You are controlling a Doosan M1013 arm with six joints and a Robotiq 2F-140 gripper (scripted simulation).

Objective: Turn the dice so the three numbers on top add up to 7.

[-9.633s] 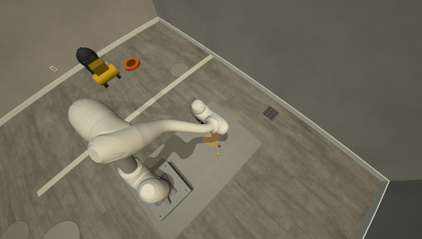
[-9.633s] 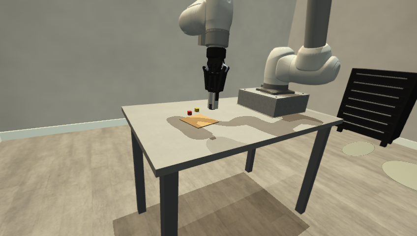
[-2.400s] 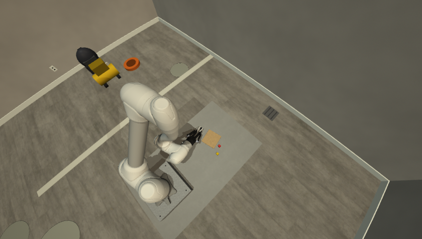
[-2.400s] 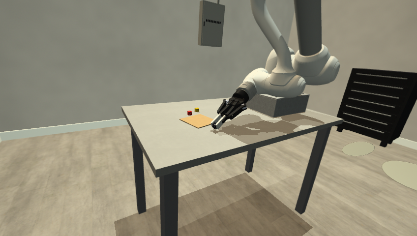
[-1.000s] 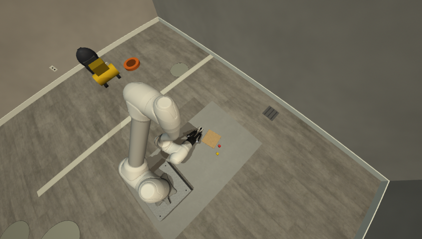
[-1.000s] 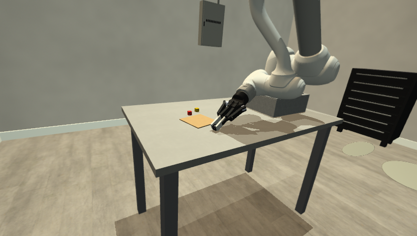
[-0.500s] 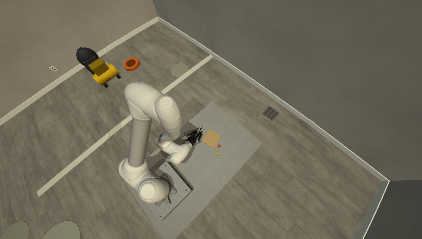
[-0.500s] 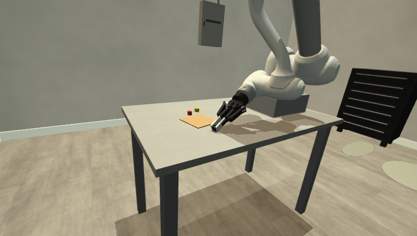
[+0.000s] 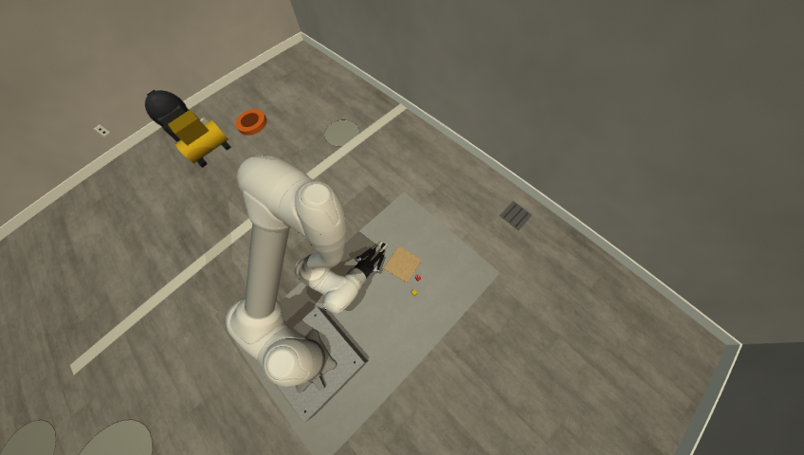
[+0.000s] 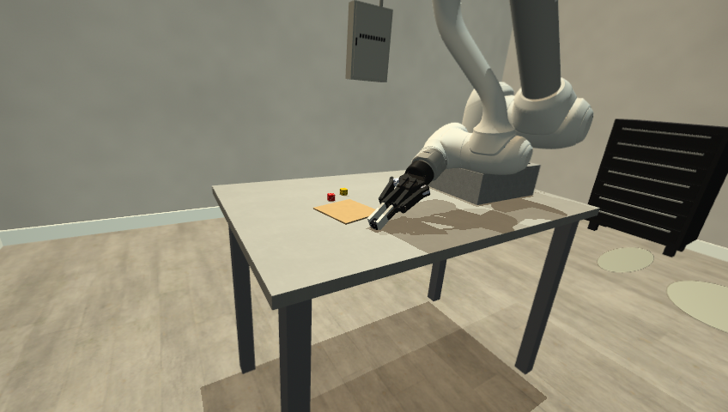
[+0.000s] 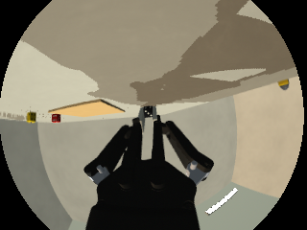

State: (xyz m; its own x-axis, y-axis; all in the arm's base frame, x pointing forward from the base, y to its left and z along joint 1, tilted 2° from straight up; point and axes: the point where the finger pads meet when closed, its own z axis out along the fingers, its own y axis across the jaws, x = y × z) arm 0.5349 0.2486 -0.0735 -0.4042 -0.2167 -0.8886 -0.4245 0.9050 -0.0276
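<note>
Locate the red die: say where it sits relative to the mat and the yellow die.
In the exterior view the red die sits on the table just off the mat's far edge, not on it, with the yellow die close by on its right.

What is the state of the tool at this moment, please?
Tool: closed on a small pale die, its tips low at the table, just beside the mat.
</note>
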